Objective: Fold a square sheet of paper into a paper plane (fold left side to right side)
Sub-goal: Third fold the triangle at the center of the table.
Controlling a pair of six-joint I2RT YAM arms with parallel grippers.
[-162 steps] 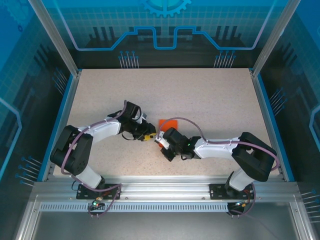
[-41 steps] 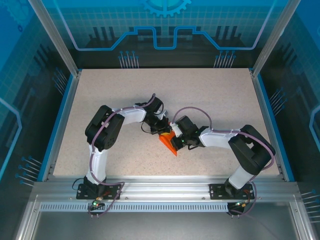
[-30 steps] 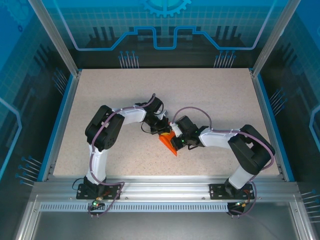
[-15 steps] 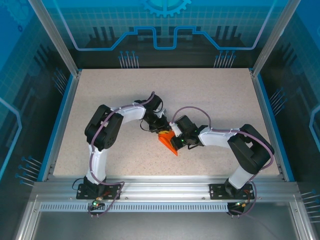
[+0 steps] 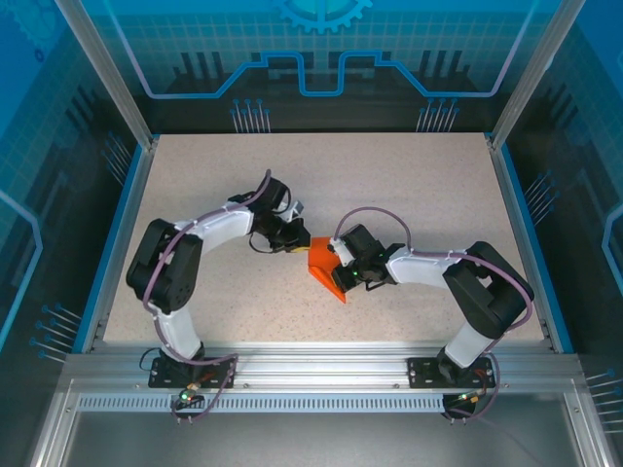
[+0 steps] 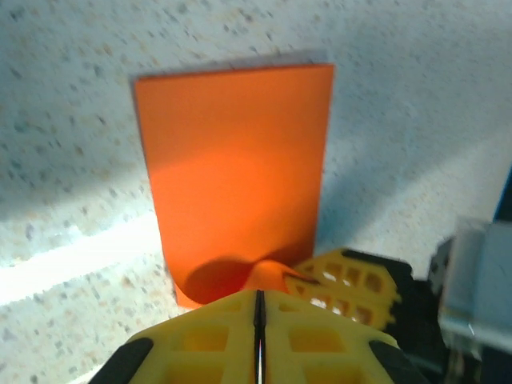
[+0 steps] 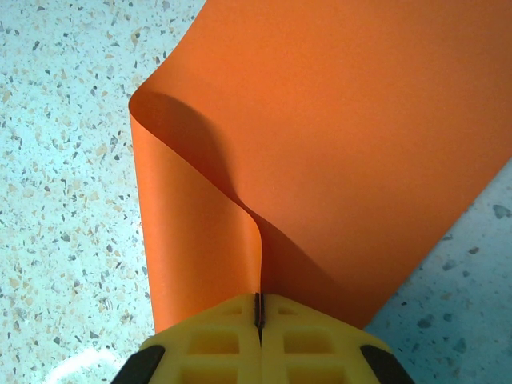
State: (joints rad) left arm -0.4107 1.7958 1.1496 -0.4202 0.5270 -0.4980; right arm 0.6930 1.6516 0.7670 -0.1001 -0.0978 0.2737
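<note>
Two grippers meet at one small orange shape, so I read the scene from my edge outward. Nearest the arm bases is the low corner of the square sheet of paper (image 5: 329,280). It lies on the table (image 5: 419,185) roughly midway between the side rails and nearer my edge than the far one. In the overhead view its long axis runs diagonally, from that corner up and left toward the left arm. Next out is the right gripper (image 5: 338,261), reaching in from the right. Its wrist camera shows its jaws pressed together on the sheet (image 7: 360,120), with one layer rising in a soft, uncreased curl into the seam between them. Just beyond, at the sheet's upper-left end, sits the left gripper (image 6: 258,308), jaws closed to a hairline. From there the paper stretches straight away as a tall rectangle, and a lifted edge curls up to the tips. Whether any paper is caught there I cannot tell. So the sheet lies directly ahead of the left gripper and in the right gripper's pinch, with both arms about equally close. I judge the bend needs pressing flat into a crease. Past the paper the tabletop runs bare to the far rail, and both sides offer free room for sweeping.
</note>
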